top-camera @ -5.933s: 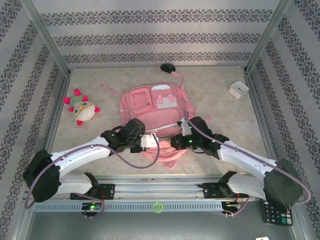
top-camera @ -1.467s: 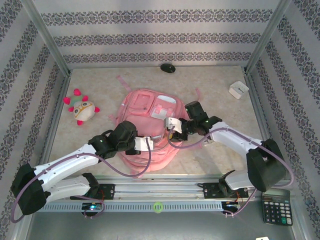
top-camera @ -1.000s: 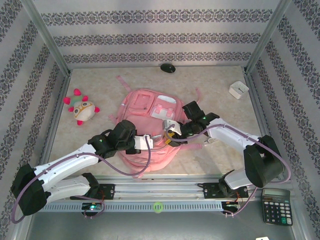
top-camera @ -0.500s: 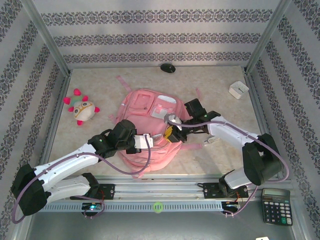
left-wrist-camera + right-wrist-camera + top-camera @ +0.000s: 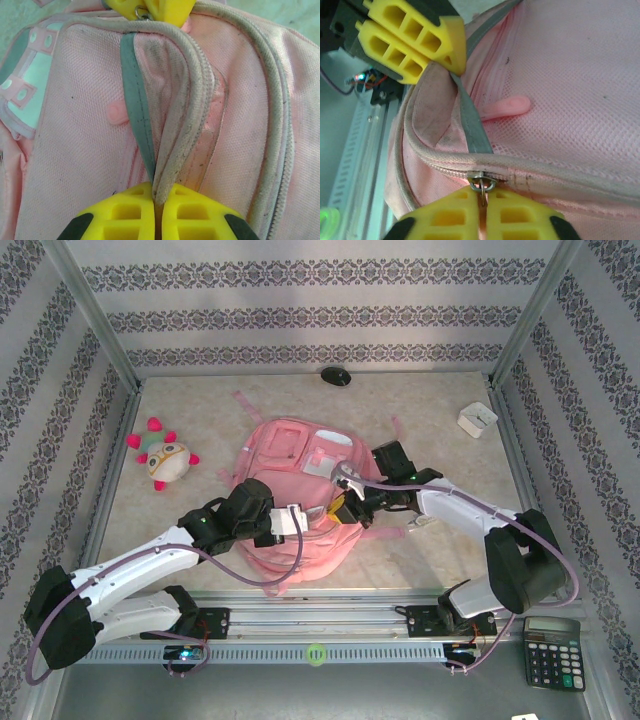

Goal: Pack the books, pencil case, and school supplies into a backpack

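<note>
Backpack [image 5: 296,462]: you have it lying flat at the middle of the table [image 5: 440,550], its lower end toward the near edge, straps trailing out on the far side. It is pink woven cloth, and by far the largest item on the table. The front pockets show paler panels; in the left wrist view one panel is pale mint with small round holes. The zip tape and piping are cream and look grubby, and a grey strip runs alongside the seam. A small pink rubber tab [image 5: 507,106] sticks out of the mesh-like fabric.

Left hand [image 5: 312,519]: its yellow fingers [image 5: 125,215] are closed tight on a raised fold of the zip edge and grey strip, at the backpack's near half.

Right hand [image 5: 340,508]: closed, with the metal ring of the zip pull [image 5: 482,184] pinched at its fingertips. The slider sits on the cream zip line. The two hands are close together on the same seam, not touching.

Other items:
- plush toy [image 5: 165,459], near the left edge
- white box [image 5: 478,419], toward the far right corner
- black oval thing [image 5: 335,376], at the middle of the far edge
- calculator [image 5: 547,652], past the near right corner, off the table
</note>
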Available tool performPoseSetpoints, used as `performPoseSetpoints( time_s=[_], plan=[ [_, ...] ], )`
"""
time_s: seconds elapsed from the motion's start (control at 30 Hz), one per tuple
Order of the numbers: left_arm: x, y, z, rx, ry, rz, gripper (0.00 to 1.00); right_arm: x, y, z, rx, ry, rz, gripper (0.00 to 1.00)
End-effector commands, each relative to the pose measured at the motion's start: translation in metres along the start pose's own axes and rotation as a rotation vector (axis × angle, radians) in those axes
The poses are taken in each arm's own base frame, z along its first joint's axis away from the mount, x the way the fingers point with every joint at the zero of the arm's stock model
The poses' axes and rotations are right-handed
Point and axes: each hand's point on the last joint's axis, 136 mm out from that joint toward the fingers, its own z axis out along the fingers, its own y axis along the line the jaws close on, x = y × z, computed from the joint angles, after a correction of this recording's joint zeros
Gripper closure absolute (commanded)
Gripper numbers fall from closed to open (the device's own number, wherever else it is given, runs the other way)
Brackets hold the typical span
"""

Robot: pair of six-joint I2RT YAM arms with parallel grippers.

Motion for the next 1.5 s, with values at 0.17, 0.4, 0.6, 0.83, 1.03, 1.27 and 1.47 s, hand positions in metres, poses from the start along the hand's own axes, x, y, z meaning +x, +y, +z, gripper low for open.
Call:
performPoseSetpoints(
  time_s=[0.17,0.4,0.6,0.83,1.03,1.27,1.47],
  plan=[
    [-0.031,0.069,-0.009,-0.239,-0.047,-0.309,0.99,-0.015,0.017,-0.012,0.104,-0.052,0.106,1.00],
    [-0.056,0.079,0.004,-0.280,-0.062,-0.411,1.00,-0.021,0.051,0.001,0.104,-0.080,0.193,1.00],
    [-0.083,0.061,0.020,-0.203,-0.131,-0.435,0.77,-0.018,0.049,0.006,0.132,-0.097,0.348,1.00],
    [-0.039,0.056,-0.003,-0.208,-0.049,-0.282,0.29,0.002,0.013,-0.032,0.242,-0.169,0.560,1.00],
    [0.000,0.041,-0.014,-0.118,0.037,-0.120,0.21,0.004,0.008,-0.039,0.246,-0.157,0.562,1.00],
    [0.011,0.032,0.007,-0.049,0.089,-0.056,0.16,0.000,0.007,-0.037,0.230,-0.131,0.554,1.00],
    [0.017,0.045,0.034,-0.082,0.131,-0.066,0.34,-0.003,0.007,-0.038,0.221,-0.117,0.548,1.00]
  ],
)
